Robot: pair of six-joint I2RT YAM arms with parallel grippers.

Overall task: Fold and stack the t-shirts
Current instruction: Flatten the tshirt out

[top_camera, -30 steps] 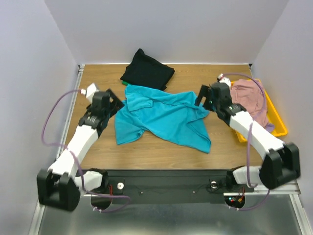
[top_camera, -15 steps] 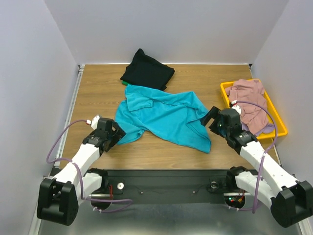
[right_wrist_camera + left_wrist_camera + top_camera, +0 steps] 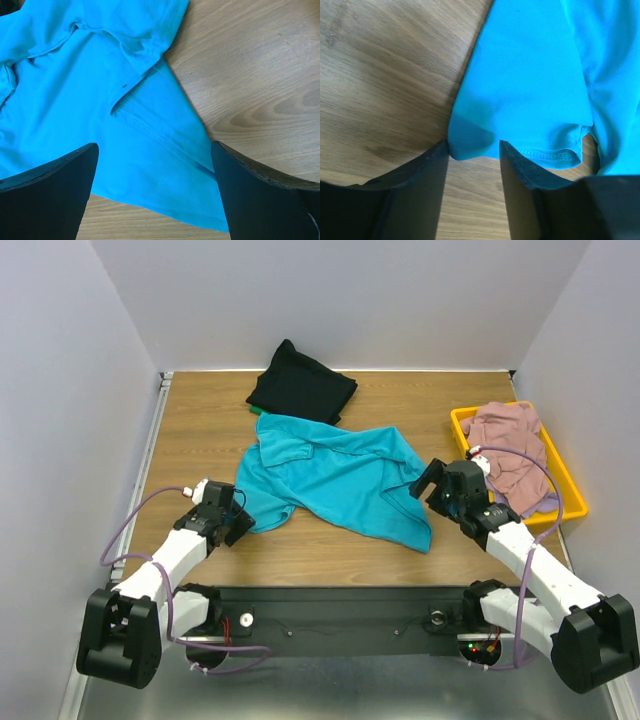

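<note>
The teal shirt [image 3: 335, 480] lies crumpled mid-table [image 3: 200, 430]. The left claw [image 3: 472, 149] stands half narrowed astride its near left corner without yet pinching it, and the right claw [image 3: 154, 150] gapes wide over the near right hem, holding nothing. To do this well, I judge each claw should press down to the wood, pinch only its own corner, then draw outward together so the cloth spreads flat. Folds hide the sleeves and neck, and I cannot tell how many layers sit at either corner.
</note>
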